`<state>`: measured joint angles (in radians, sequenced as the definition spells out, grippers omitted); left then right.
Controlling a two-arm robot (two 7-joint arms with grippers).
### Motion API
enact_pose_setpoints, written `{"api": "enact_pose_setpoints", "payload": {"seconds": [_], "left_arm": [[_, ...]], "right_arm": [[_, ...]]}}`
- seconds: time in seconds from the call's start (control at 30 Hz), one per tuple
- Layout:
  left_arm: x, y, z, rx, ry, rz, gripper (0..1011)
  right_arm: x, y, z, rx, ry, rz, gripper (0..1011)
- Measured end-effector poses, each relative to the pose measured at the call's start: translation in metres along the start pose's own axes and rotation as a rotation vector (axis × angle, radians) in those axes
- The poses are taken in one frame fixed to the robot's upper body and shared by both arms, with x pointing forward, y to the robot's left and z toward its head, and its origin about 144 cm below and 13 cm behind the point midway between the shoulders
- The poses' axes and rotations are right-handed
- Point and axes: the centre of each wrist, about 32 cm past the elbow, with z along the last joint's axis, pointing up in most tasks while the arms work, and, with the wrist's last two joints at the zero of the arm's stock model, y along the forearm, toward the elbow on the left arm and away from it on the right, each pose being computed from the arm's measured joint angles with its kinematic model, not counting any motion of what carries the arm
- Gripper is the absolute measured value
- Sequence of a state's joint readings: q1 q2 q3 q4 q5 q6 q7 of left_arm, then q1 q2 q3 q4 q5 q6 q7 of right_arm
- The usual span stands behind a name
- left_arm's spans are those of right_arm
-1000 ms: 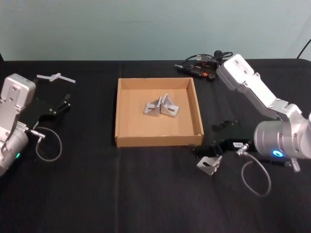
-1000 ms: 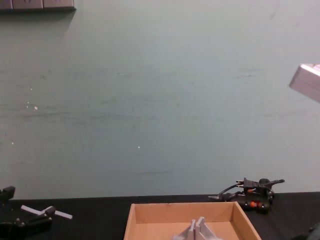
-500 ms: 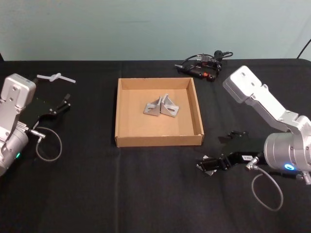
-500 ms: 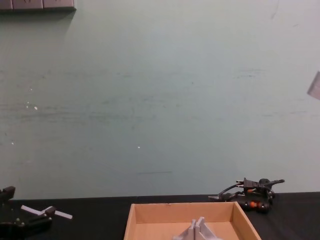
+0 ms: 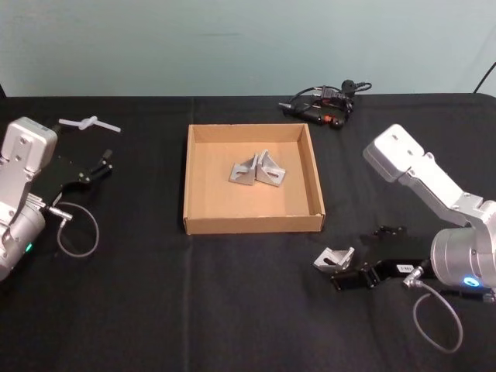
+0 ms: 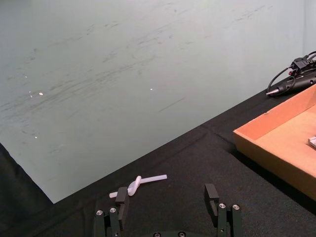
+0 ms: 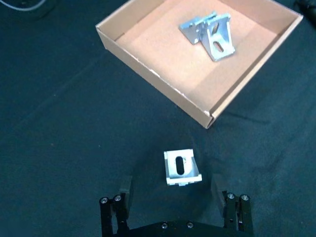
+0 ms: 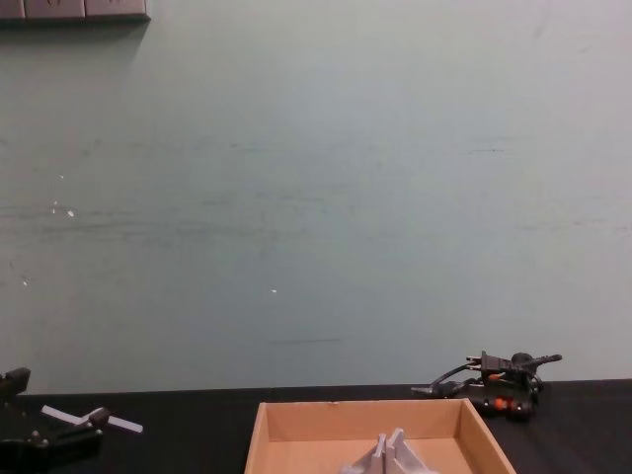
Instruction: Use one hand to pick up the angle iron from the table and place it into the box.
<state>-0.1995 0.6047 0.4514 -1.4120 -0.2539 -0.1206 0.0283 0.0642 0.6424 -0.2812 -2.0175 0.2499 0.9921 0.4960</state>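
My right fingers are spread wide apart and hold nothing. The iron lies on the table just past their tips, in line with the gap between them. No finger touches it. It lies with a slotted side facing up. It is outside the box, near the box's front right corner and a little in front of it. My right arm comes in from the right of the box, low over the table.

Two more irons lie inside the box, near its middle, leaning on each other.

My left fingers are spread apart too and hold nothing. They rest well to the left of the box. A small white piece lies on the table just past them. A black tool with a cord lies behind the box's back right corner.
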Motion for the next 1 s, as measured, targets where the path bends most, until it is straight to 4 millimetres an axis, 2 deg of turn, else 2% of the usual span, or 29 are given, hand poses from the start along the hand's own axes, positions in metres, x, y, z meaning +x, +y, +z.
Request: {"api": "enact_pose_setpoints", "payload": {"seconds": [1.0], "left_arm": [[0.0,0.0,0.0,0.0,0.0,0.0,1005]], "right_arm": [[0.009,0.027,0.003,-0.018,0.023,-0.01,1003]]}}
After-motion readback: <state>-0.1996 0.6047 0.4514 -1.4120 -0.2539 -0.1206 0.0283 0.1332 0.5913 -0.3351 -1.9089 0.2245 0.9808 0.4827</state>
